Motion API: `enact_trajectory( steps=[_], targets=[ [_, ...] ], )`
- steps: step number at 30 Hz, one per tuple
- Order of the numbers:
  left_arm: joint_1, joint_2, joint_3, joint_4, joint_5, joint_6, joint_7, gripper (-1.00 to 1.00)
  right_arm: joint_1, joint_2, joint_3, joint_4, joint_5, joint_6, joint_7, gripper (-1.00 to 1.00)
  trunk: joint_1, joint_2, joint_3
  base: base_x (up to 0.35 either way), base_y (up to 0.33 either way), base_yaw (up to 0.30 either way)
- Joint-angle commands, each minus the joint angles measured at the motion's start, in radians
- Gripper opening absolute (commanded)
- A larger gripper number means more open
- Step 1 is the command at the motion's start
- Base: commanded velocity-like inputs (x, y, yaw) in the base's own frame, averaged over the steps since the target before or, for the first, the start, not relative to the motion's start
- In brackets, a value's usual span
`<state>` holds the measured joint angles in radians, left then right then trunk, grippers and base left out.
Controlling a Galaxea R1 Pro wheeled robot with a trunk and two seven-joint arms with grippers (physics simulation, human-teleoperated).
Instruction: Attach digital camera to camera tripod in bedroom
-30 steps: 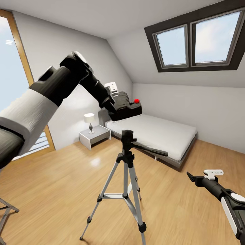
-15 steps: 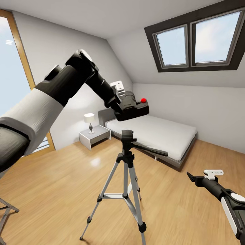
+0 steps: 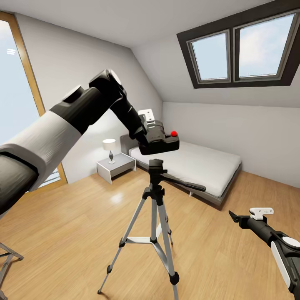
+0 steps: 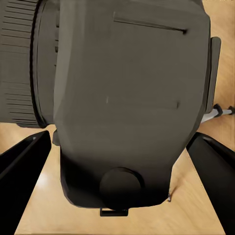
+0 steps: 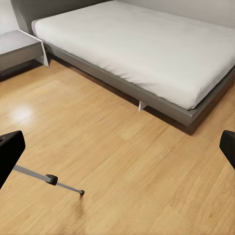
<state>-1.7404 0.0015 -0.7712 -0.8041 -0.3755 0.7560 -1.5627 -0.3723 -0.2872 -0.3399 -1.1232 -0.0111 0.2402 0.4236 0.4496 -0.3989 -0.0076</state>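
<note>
Your left gripper is clamped on the digital camera, with a black finger on each side of its body in the left wrist view. The camera hangs just above the black head of the camera tripod, with a narrow gap between its underside and the head's top plate; the red button faces up. The tripod's long handle juts toward the bed.

Your right gripper is held low, well apart from the tripod, fingers spread wide, nothing between them.

There is open wood floor all around the three legs. The bed edge lies beyond the tripod, the nightstand with its lamp beside the bed. One tripod foot rests on bare boards in the right wrist view.
</note>
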Motion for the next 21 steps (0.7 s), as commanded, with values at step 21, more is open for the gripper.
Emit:
enact_trajectory(
  steps=[21],
  targets=[
    [-0.001,-0.006,-0.091,0.091,-0.007,0.054,-0.008,-1.00,0.007,0.000,-0.005,0.003,0.001,0.007,0.006,1.00,0.000,-0.001,-0.001,0.000,0.000,0.000]
  ],
)
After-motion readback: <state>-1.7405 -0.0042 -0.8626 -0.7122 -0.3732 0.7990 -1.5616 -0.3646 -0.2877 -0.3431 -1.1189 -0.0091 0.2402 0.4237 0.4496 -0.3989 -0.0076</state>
